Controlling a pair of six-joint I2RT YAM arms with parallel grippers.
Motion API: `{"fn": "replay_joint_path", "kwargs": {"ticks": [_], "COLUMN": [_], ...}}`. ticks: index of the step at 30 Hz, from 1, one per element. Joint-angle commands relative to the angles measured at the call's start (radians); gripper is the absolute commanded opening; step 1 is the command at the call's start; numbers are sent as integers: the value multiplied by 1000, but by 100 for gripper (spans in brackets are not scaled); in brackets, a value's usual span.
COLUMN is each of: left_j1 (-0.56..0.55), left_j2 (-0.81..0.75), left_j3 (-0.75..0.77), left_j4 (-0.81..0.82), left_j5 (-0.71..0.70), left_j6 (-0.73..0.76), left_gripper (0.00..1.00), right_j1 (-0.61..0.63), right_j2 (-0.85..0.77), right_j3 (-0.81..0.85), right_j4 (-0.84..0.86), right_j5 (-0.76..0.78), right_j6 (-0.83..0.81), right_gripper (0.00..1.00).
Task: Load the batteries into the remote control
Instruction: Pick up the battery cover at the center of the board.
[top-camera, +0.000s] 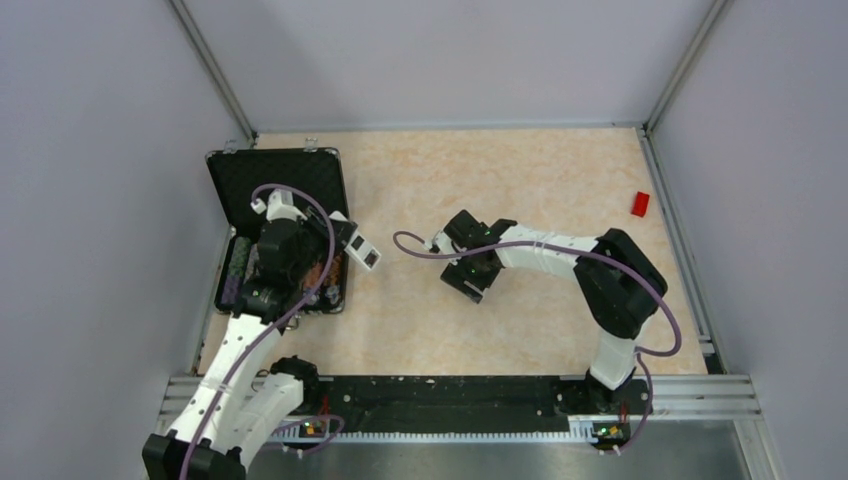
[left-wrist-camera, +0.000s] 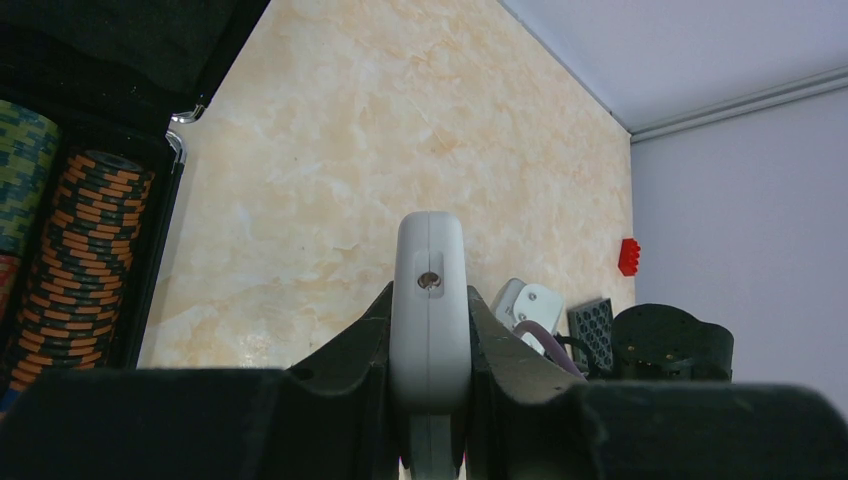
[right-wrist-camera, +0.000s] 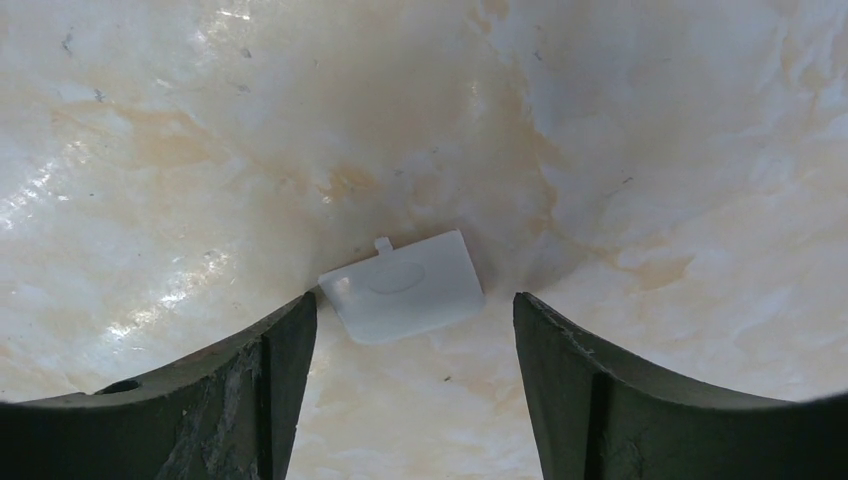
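The white remote control (left-wrist-camera: 430, 245) stands edge-on between the jaws of my left gripper (left-wrist-camera: 430, 310), which is shut on it. From above, that gripper (top-camera: 352, 243) holds the remote (top-camera: 364, 251) off the table beside the black case. My right gripper (right-wrist-camera: 412, 300) is open and hangs low over the marbled table, mid-table in the top view (top-camera: 470, 262). A small white square cover piece (right-wrist-camera: 403, 287) lies flat just ahead of its fingertips, its left corner next to the left finger (right-wrist-camera: 280, 350). The batteries are out of view.
An open black case (top-camera: 280, 175) sits at the left edge, with stacks of colourful chips (left-wrist-camera: 90, 250) inside. A red block (top-camera: 640, 203) lies near the right wall. The right arm's wrist (left-wrist-camera: 670, 340) shows at the right of the left wrist view.
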Motion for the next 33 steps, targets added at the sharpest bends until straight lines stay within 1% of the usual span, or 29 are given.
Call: {"fn": "replay_joint_path", "kwargs": {"ticks": [1,8,13,15,19,22,27,31,33], "left_j1": [27,75,118,133,155,160,166,169,170], "left_j2": [8,13,1,-2,-6,-7,-9,-15,-17], "left_j3": [51,53,53,54,52,47,40,33,27], "left_j4": [92,96,91,87,82,82,85,85,85], "left_j5": [38,68,85,95,112,117,118,121,123], "left_j6": [4,7,8,9,8,8,5,3,2], "left_gripper": [0,0,0,0,0,0,0,0,0], "right_j1": [14,9,3,3,5,7,8,12,15], "right_j2": [44,62,44,28,-14,-32,-33,-48,-50], "right_j3": [12,4,-10,-13,-48,-73,-82,-95,-99], "right_j4": [3,-4,-11,-26,-27,-12,-3,11,26], "right_j5": [-76,-114,-102,-104,-133,-137,-136,-135,-129], "right_j6": [-29,-40,-31,-17,-14,-27,-38,-40,-39], "right_gripper": [70,62,62,63,73,73,65,60,55]}}
